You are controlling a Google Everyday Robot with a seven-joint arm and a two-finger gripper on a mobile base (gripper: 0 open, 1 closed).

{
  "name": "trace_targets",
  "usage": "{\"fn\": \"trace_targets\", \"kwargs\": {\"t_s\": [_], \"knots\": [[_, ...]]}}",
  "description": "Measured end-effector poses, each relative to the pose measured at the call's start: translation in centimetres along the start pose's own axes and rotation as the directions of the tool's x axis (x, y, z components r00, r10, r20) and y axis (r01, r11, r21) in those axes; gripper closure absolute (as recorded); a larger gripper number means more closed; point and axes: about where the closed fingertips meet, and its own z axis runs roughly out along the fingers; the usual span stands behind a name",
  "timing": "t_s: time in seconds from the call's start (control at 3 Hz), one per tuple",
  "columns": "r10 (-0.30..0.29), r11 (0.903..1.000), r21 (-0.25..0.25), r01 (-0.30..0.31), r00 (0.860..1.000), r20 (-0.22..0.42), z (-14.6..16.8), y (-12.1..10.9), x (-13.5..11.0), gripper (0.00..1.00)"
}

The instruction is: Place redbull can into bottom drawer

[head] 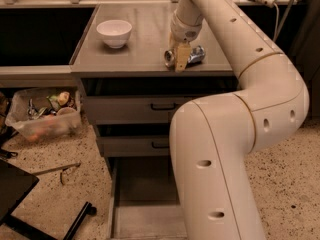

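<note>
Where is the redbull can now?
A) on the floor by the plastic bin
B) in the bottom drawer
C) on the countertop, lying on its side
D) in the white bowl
C: the redbull can lies on its side on the countertop, to the right of the white bowl, with the end effector down at it.
</note>
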Motion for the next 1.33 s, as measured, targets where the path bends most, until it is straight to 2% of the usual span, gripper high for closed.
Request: {"fn": "trace_targets", "kwargs": {"t_s": [0.33, 0.67, 1.0, 1.33], "knots": [[0.000, 1.0000, 0.000, 0.000, 1.000, 0.000, -0.1, 0.3, -0.1, 1.00], [0.060, 0.9953, 0.074, -0.062, 0.997, 0.042, -3.0, 0.5, -1.0, 1.00], [0.099, 0.9705, 0.204, -0.128, 0.984, 0.146, -9.4, 1.8, -3.4, 1.00], [0.095, 0.9581, 0.239, -0.158, 0.962, 0.255, -13.0, 6.3, -5.5, 1.00]]}}
